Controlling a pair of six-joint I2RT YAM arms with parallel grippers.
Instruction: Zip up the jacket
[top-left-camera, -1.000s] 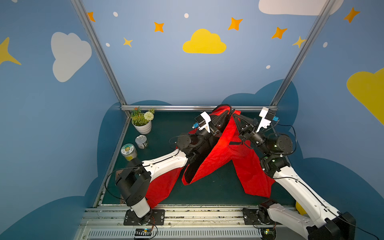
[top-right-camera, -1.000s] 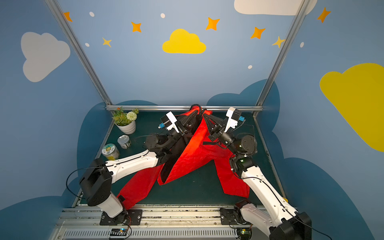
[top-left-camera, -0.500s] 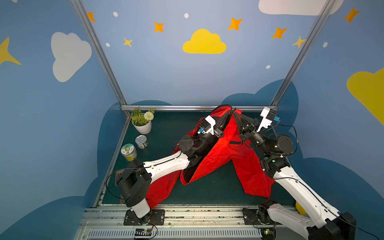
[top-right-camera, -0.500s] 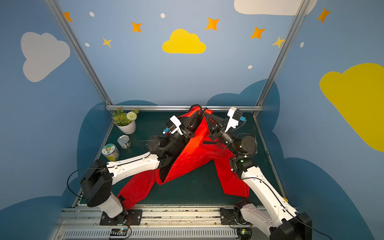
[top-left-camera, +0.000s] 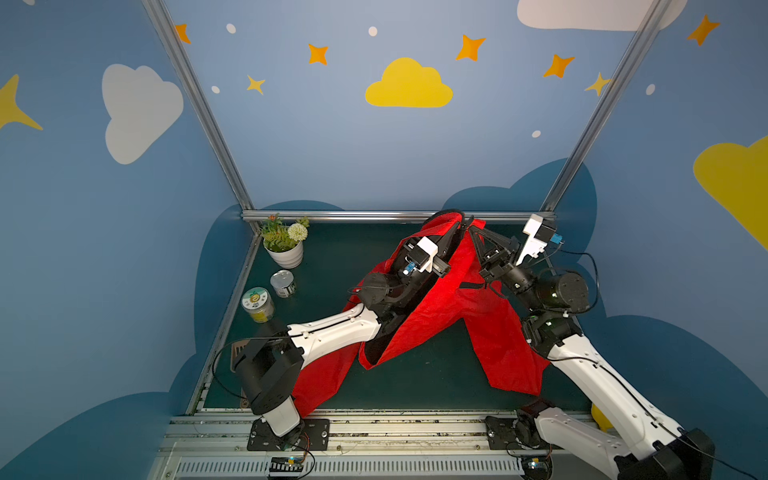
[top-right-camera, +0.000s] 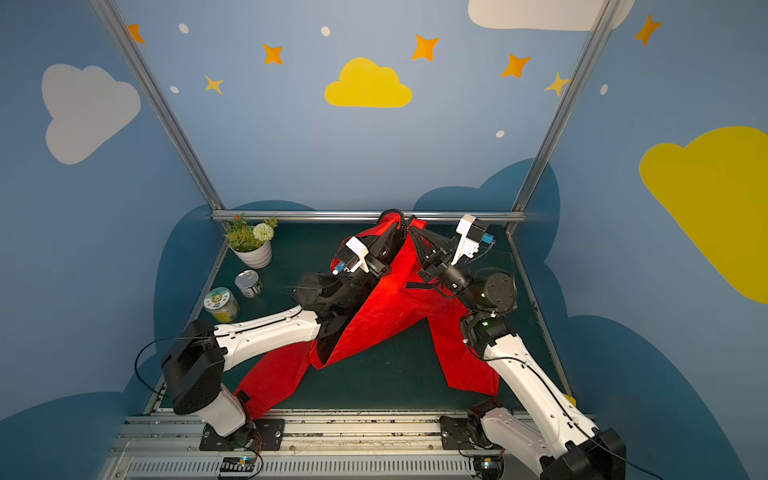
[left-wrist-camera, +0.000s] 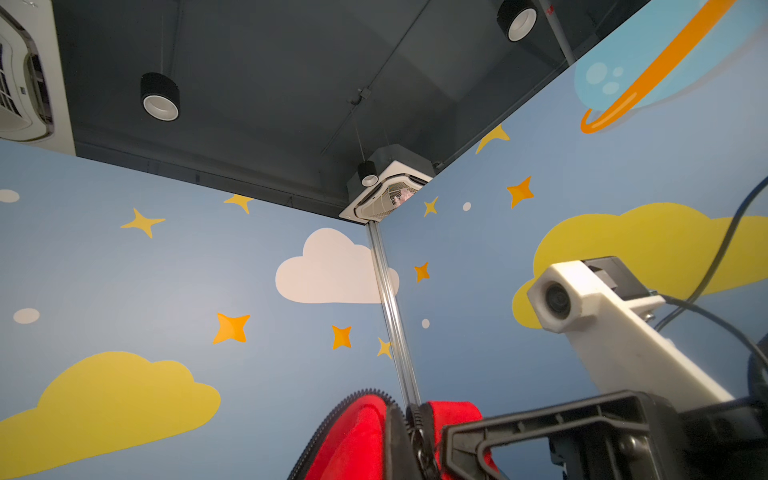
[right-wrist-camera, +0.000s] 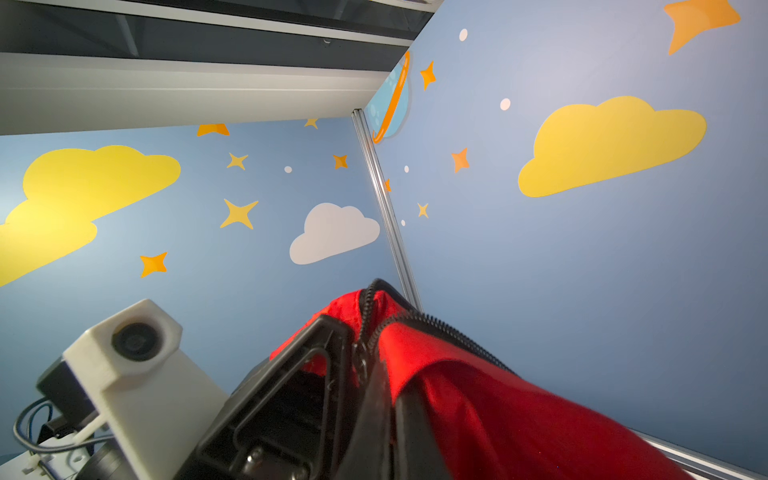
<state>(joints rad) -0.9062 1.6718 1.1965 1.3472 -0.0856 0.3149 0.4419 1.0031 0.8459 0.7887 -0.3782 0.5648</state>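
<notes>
Potted plant, tin can, jar, closely grouped.

Both arms reach out from their bases and lean in toward each other, kinda like an A-frame. The left arm keeps its white forearm low, then the wrist kicks up so the left gripper points up and toward the back. The right arm climbs steeper, with its big elbow joint sticking outward and the right gripper angled up toward the middle. The tips sit just beside each other at the peak. Both are pinched closed on the top edge of the jacket.
</notes>
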